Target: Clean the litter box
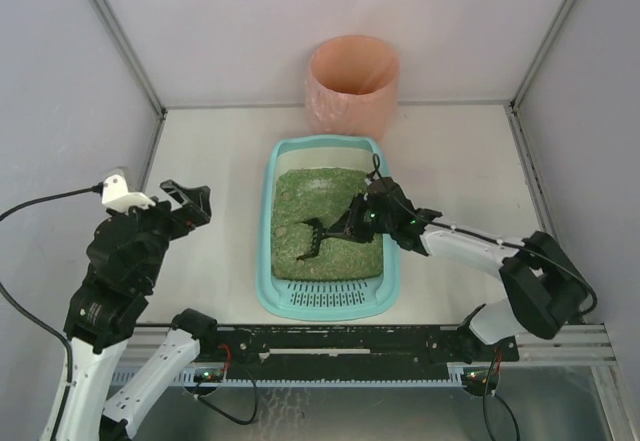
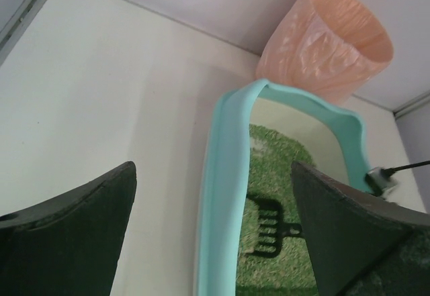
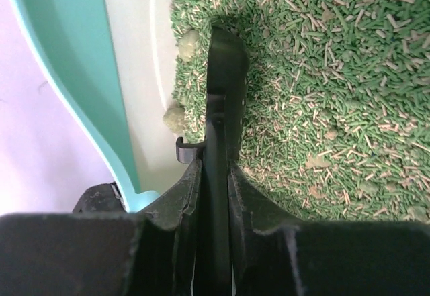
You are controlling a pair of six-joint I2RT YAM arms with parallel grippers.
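The teal litter box [image 1: 267,251] lies in the middle of the table, with green-brown granules [image 1: 325,206] inside and a slotted grate [image 1: 325,299] at its near end. My right gripper [image 1: 358,221] is over the box and shut on the handle of a small black slotted scoop [image 1: 310,239], whose head rests on the granules. In the right wrist view my gripper [image 3: 213,170] clamps the scoop [image 3: 225,74] edge-on, with two pale clumps [image 3: 176,118] beside it near the box wall [image 3: 67,74]. My left gripper [image 1: 187,206] is open and empty, left of the box.
A round pink-orange bin [image 1: 352,83] stands behind the box against the back wall; it also shows in the left wrist view [image 2: 329,41]. Enclosure walls close off the left, right and back. The box's left rim [image 2: 225,175] shows between my left fingers [image 2: 74,235] in that view, but lies well beyond them.
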